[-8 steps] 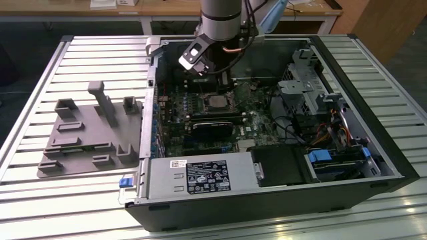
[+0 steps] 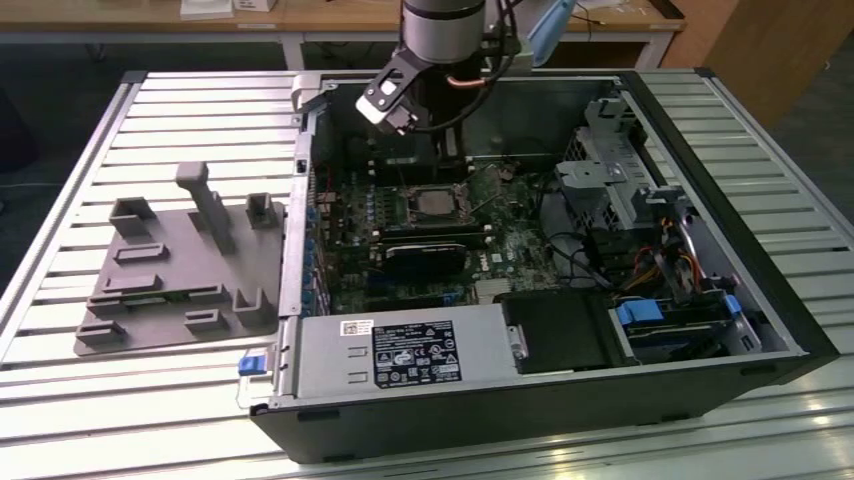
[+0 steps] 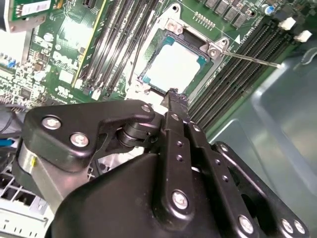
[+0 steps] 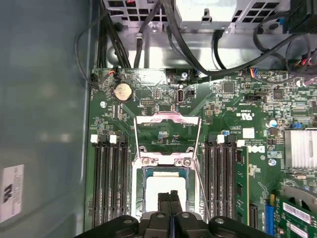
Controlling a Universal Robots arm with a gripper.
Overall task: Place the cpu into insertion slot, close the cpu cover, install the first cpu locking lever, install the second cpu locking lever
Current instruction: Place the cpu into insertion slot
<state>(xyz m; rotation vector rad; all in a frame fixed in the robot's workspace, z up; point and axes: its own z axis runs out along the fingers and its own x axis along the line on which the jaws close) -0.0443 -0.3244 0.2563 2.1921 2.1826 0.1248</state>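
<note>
Silver-grey square metal-topped cpu (image 4: 153,184) sits in socket; thin silver frame cpu cover (image 4: 167,118) flipped open; black pincer (image 4: 171,193) pressed narrow, empty, near cpu.

exterior view: we look down from high and well back over the open black metal computer case (image 2: 534,415) | first wrist view: we face straight down, near the green motherboard (image 4: 163,111) | second wrist view: nearer, slanted | both wrist views share the pale silver-grey square cpu (image 3: 173,64)

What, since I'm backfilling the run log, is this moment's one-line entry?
chip: seated | cover: open | gripper: shut, at chip
</note>
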